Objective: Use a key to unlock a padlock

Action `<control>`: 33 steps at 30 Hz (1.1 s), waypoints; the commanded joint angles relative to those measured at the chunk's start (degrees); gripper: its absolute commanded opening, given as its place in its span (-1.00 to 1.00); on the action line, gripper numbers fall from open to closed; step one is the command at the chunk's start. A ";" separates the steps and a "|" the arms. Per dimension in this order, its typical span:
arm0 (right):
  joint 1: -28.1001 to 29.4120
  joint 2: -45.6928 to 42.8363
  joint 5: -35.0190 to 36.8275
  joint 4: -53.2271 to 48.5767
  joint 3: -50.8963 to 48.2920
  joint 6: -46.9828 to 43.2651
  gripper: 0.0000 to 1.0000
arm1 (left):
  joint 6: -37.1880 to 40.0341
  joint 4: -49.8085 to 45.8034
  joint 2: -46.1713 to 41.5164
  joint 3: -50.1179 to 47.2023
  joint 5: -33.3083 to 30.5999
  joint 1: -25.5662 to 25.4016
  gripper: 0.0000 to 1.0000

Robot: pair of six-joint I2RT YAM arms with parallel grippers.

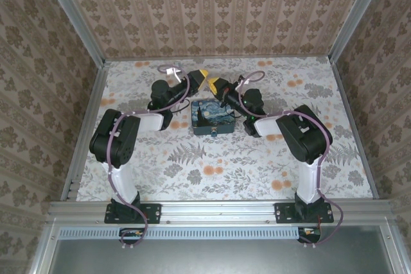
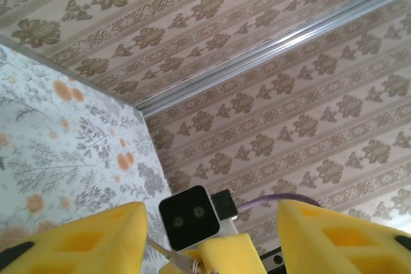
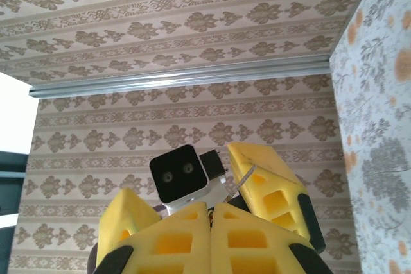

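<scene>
- The left gripper (image 1: 203, 76) is open. In its own wrist view the two yellow fingers (image 2: 83, 245) sit way apart at the bottom corners, with nothing pinched between them.
- The right gripper (image 1: 214, 86) is closed up tight, fingertips pressed together in the right wrist view. It pokes nose-first into the gap of the left one, so the two meet tip to tip.
- The key (image 2: 168, 253) looks to be the thin metallic sliver sticking out at the right gripper's tip, so I'd call that a grip on the key. It's really small and I can't make out any teeth.
- Both grippers hang in the air over the far half of the desk (image 1: 257, 171), about midway between its left and right edges.
- The blue box (image 1: 212, 117), swirly blue and yellow paint, sits flat on the desk just nearer than the gripper tips, between the two forearms.
- The padlock (image 1: 214, 131) is, I think, the tiny dark bit in the middle of the box's near side. It's too small from the top camera to tell whether the shackle is open or shut.
- Each wrist view looks straight at the other arm's black camera block (image 2: 188, 217), with patterned wallpaper behind it.
</scene>
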 commanded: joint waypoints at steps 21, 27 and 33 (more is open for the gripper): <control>0.84 -10.05 0.14 -16.50 -3.66 -20.24 -1.00 | 6.11 -31.63 -11.10 -0.38 0.26 -0.23 0.06; 1.69 -9.53 -0.25 -14.98 -3.08 -19.27 -1.00 | 4.08 -27.77 -9.54 -0.29 0.73 -0.48 0.00; 1.98 -8.87 -0.63 -13.99 -2.65 -18.21 -1.00 | 2.48 -25.33 -8.18 -0.58 0.53 -0.65 -0.14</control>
